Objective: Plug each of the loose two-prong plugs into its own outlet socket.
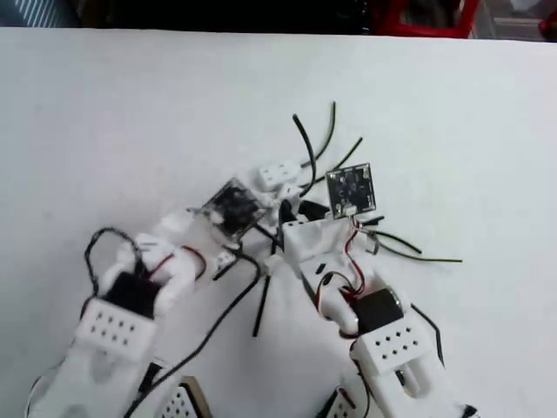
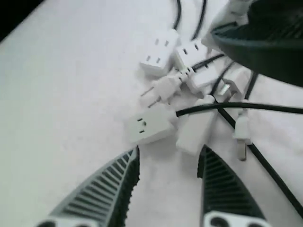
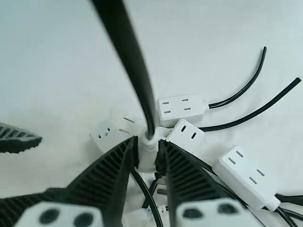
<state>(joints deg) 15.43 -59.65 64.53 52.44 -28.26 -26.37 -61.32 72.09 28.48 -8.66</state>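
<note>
The left arm (image 1: 130, 296) comes in from the near left corner of the white worktop (image 1: 130, 113) and ends at the tangle of parts in the middle. The left gripper (image 2: 169, 150) hangs low over the surface, its fingers spread apart with nothing between them. Just past the fingertips lies the near socket (image 2: 147, 127), slots showing, touching a plain white block (image 2: 194, 132) beside it. A black cord (image 2: 246, 107) runs across that block. Beyond them a loose plug (image 2: 161, 90) lies on its side with both prongs bare. Behind it are two more outlets, the outer socket (image 2: 158, 52) and the inner socket (image 2: 196, 66), pressed against each other. A second loose plug (image 2: 242, 132) rests near the block, between black leads.

Toward the far edge, short cord stubs (image 1: 318, 139) fan out from the heap.

The right arm (image 1: 374, 322) reaches in from the near right corner. The right gripper (image 3: 147, 141) is clamped on the held plug (image 3: 147, 158), a white one whose black lead (image 3: 128, 61) rises out of the fingers. Its prongs are hidden, so I cannot tell whether they are seated in anything. Sockets crowd close around it: a small socket (image 3: 111, 135) on one side, a wide socket (image 3: 182, 108) just behind, a tilted socket (image 3: 187, 132) touching that one, and a long socket (image 3: 246, 177) lying apart from the others.
</note>
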